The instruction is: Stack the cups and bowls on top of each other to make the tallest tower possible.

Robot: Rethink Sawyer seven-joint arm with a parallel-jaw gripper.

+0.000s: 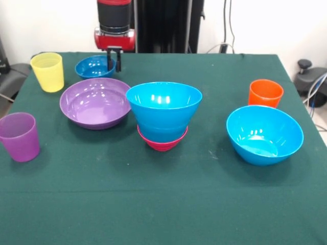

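Observation:
The tower stands mid-table: a light blue bowl (163, 109) nested in a small magenta bowl (162, 143). A wide purple bowl (94, 102) sits to its left, and a small dark blue bowl (92, 66) sits behind that. My gripper (114, 64) hangs at the dark blue bowl's right rim, low over the table. A yellow cup (48, 71) is at the far left, a purple cup (19, 137) at the near left and an orange cup (265, 93) at the right. A larger light blue bowl (264, 133) lies in front of the orange cup. The yellow-orange bowl is out of view.
The green cloth table (163, 204) reaches the picture's bottom edge. The robot's black pedestal (163, 25) stands at the table's far side. Cables and a dark chair base (311, 81) are beyond the right edge.

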